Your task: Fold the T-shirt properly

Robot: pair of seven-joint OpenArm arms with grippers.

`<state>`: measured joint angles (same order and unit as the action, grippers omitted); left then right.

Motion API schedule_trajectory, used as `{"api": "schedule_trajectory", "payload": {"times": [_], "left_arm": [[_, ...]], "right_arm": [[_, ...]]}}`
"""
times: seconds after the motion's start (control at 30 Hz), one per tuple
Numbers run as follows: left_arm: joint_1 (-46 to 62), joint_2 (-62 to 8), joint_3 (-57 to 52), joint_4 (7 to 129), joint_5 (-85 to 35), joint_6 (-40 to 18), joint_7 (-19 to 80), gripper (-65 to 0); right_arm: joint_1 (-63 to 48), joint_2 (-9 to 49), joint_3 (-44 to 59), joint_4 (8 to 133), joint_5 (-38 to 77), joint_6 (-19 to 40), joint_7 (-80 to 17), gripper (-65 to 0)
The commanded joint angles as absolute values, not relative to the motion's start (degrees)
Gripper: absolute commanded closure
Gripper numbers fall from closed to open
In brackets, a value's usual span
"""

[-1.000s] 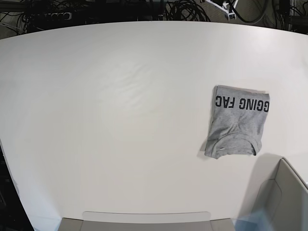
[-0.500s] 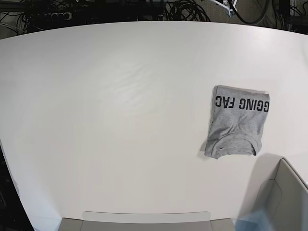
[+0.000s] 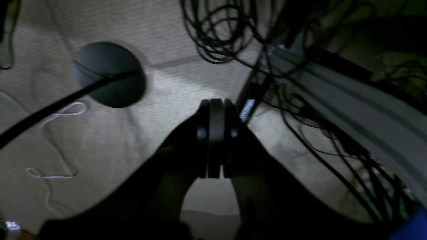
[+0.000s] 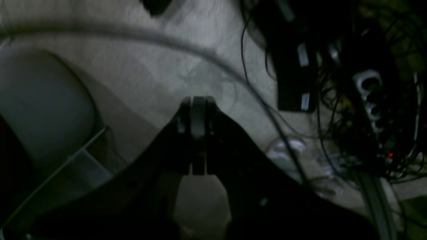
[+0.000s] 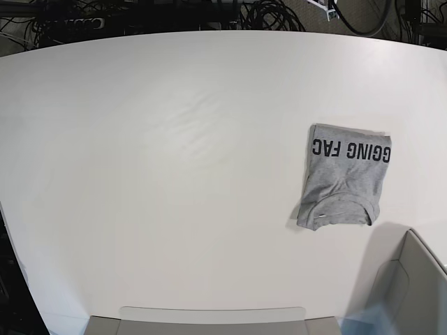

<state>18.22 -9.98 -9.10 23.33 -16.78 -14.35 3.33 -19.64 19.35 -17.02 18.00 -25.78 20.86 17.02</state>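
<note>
Shirt hasn't moved; both grippers [image 3: 215, 138] [image 4: 196, 133] seemingly floorward, closed.

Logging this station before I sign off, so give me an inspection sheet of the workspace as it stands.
Surface: white table, no stains seen.
Job's things: T-shirt folded into a compact rectangle on the table, black lettering facing up, nothing touching it.
Clutter: nothing seen.
Grippers: left gripper shut, empty, off the table; right gripper shut, empty, off the table.
Cables: black cable tangle behind the table's far edge.
Surroundings: carpeted floor, round black stand base, power strip.
</note>
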Motion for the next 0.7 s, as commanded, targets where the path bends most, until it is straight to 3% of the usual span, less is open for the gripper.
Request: {"api": "schedule_trajectory", "payload": {"times": [0.0, 0.23, 0.67], "left_arm": [[18.95, -9.98, -9.27, 23.43, -16.92, -14.55, 3.03, 0.0], [18.95, -9.98, -9.45, 23.43, -17.01, -14.55, 2.59, 0.0], [18.51, -8.40, -9.54, 23.43, -17.01, -14.55, 2.59, 0.0]], "right_arm": [[-20.26, 20.44, -16.92, 17.63, -26.24, 21.58, 16.31, 0.0], [-18.77, 19.56, -16.92, 17.45, -26.24, 21.58, 7.08, 0.0], [-17.89, 18.59, -16.92, 16.92, -26.24, 21.58, 6.55, 0.0]]}}
